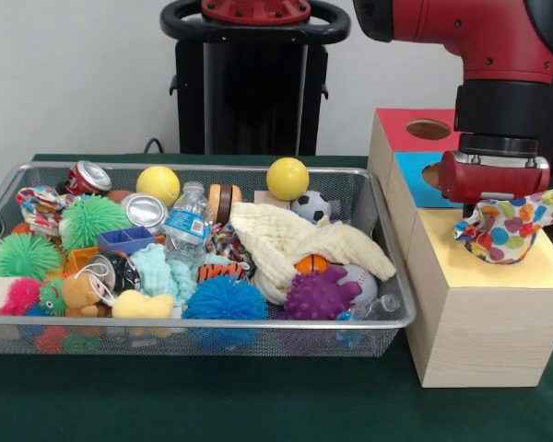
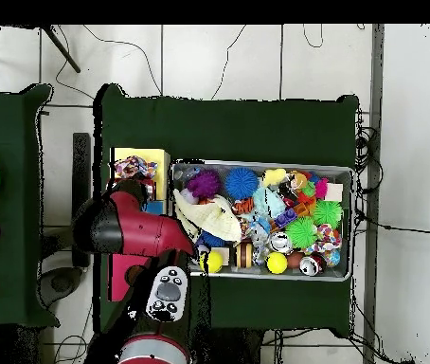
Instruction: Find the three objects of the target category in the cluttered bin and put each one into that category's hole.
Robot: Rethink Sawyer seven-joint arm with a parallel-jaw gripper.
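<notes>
My gripper [image 1: 498, 204] hangs over the yellow-topped cube [image 1: 540, 269] to the right of the wire mesh bin [image 1: 212, 325]. It is shut on a bunched fabric piece with coloured dots [image 1: 509, 228], held just above the yellow top. The fabric covers the fingertips and the yellow cube's hole. In the overhead view the fabric [image 2: 132, 171] lies over the yellow top [image 2: 154, 155]. A second printed fabric piece [image 1: 39, 204] lies in the bin's far left corner. Another piece shows mid-bin, beside the water bottle.
The blue-topped cube [image 1: 413, 184] and the red-topped cube [image 1: 398, 129] stand behind the yellow one. The bin [image 2: 261, 164] holds a cream cloth [image 1: 295, 238], spiky balls, cans, a water bottle [image 1: 186, 226] and two yellow balls.
</notes>
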